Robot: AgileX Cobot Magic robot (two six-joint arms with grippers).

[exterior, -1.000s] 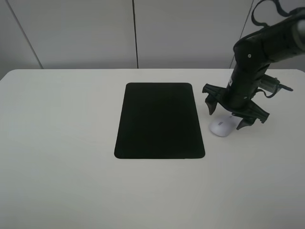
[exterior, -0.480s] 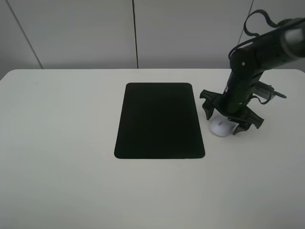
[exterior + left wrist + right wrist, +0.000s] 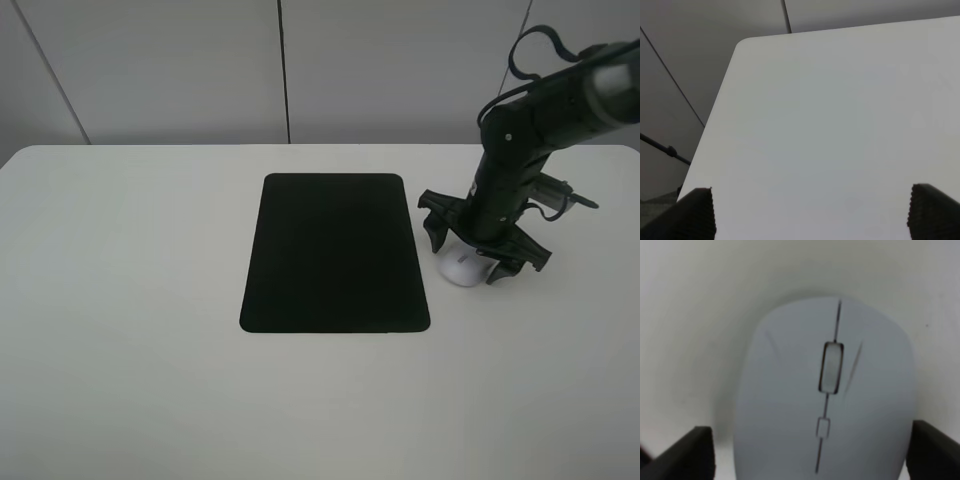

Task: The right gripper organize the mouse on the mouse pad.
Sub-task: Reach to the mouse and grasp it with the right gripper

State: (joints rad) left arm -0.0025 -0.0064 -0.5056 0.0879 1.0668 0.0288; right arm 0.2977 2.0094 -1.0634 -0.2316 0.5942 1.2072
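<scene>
The white mouse (image 3: 461,268) lies on the white table just right of the black mouse pad (image 3: 335,252), off the pad. My right gripper (image 3: 473,252) is lowered over the mouse, open, with its splayed fingers on either side of it. In the right wrist view the mouse (image 3: 826,395) fills the picture, grey scroll wheel up, between the two fingertips (image 3: 685,452) at the lower corners. My left gripper (image 3: 810,212) is open over bare table near a corner; its arm does not show in the exterior view.
The white table (image 3: 130,300) carries only the pad and the mouse. Its far edge meets a grey panelled wall (image 3: 200,70). In the left wrist view the table corner (image 3: 742,42) and a drop to the floor show.
My right gripper has come down and slightly left over the mouse, so its fingers now straddle it. The mouse and the pad have not moved.
</scene>
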